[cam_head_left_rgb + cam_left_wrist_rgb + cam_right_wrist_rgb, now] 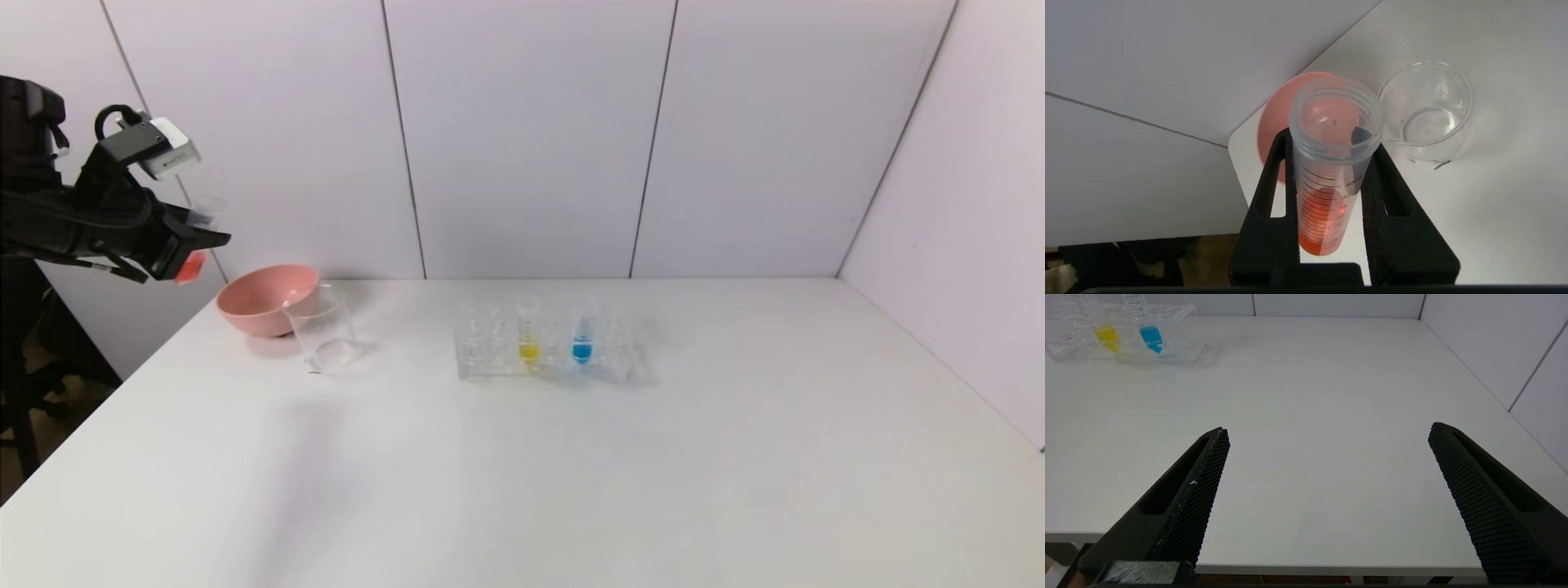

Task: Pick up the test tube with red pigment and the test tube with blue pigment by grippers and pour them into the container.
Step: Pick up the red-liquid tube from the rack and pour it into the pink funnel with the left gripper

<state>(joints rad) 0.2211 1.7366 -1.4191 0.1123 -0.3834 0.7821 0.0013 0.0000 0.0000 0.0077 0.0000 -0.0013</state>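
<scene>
My left gripper (196, 237) is raised at the far left, above and left of the pink bowl, shut on the test tube with red pigment (193, 266). In the left wrist view the tube (1331, 179) sits between the two black fingers (1267, 196), red liquid in its lower part. The container, a clear glass beaker (322, 328), stands right of the bowl and looks empty; it also shows in the left wrist view (1427, 110). The test tube with blue pigment (582, 335) stands upright in the clear rack (482, 347), also in the right wrist view (1149, 332). My right gripper (1327, 435) is open, empty, at the table's near edge.
A pink bowl (263, 298) touches the beaker's left side. A yellow-liquid tube (529, 333) stands in the rack left of the blue one. The white table (571, 474) is bounded by wall panels at the back and right.
</scene>
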